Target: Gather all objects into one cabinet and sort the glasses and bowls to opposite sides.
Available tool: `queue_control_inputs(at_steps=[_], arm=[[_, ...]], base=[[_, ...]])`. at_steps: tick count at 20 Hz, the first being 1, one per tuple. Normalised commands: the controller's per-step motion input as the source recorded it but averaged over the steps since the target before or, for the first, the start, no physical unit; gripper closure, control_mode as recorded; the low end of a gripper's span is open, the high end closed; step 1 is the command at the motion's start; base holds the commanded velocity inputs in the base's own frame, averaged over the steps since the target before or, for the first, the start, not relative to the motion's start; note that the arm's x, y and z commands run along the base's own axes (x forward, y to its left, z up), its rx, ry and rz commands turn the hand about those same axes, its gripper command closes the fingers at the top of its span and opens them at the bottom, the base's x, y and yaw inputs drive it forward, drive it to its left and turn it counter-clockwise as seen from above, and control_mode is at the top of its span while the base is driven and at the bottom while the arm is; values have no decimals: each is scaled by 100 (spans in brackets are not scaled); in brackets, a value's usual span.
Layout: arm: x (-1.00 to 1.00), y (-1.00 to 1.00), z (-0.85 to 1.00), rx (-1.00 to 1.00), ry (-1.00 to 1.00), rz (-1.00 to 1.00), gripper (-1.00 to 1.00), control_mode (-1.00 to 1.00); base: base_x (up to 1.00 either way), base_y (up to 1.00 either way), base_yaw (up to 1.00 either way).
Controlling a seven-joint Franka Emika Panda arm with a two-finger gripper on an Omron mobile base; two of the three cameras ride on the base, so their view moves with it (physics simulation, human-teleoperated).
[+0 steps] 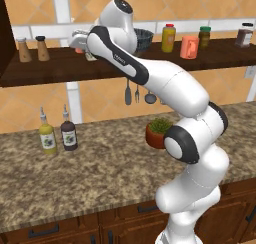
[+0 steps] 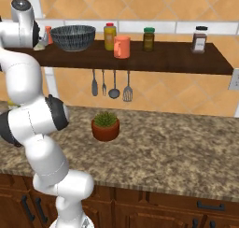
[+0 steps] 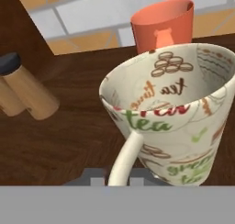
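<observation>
The printed cream cup [image 3: 174,108], lettered with "tea" in red and green, stood upright on the dark wooden shelf [image 3: 69,136] and took up the lower right of the hand view. Its pale handle curved down toward the bottom edge, where the gripper sat. Whether the gripper [image 1: 80,40] was pinching that handle, easing off it or already clear could not be told: the fingertips were hidden under the cup in the hand view and behind the wrist in the left base view. The cup's level stance, with its base on the wood, suggested it was being set down rather than carried.

Directly behind it, at the top centre of the hand view, stood a coral-orange cup [image 3: 163,28], close to it but not touching. The cream cup was probably placed there to group the glasses at one end.

At the middle left of the hand view stood the brown shakers [image 3: 27,92], apart from both cups.

In the right base view the dark ribbed bowl [image 2: 73,37] sat in the upper left of the frame, just to the right of the arm's hand. A second coral cup [image 2: 122,47] stood further right, in front of the gap between the yellow jar [image 2: 110,36] and the green-lidded jar [image 2: 149,39]. That cup lay on the far side of the bowl from the other glasses, so the sorting looked unfinished.

A dark spice jar [image 2: 199,39] sat near the upper right. Below the shelf, the plant pot [image 2: 105,126] rested on the stone counter [image 2: 177,152].
</observation>
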Motion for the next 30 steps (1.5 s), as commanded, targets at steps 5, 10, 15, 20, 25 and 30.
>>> queue_control_inputs(at_steps=[5, 10, 15, 20, 25, 30], arm=[[-1, 0, 0, 2, -1, 0, -100, -100], [-18, -1, 9, 6, -6, 0, -100, -100], [-66, -19, 8, 2, -6, 0, -100, -100], [-100, -53, 0, 0, -9, 0, -100, -100], [-40, -39, -25, -3, -3, 0, -100, -100], [-78, -66, 3, -1, -21, 0, -100, -100]], base=[[0, 0, 0], [0, 0, 0], [0, 0, 0], [0, 0, 0], [0, 0, 0], [0, 0, 0]])
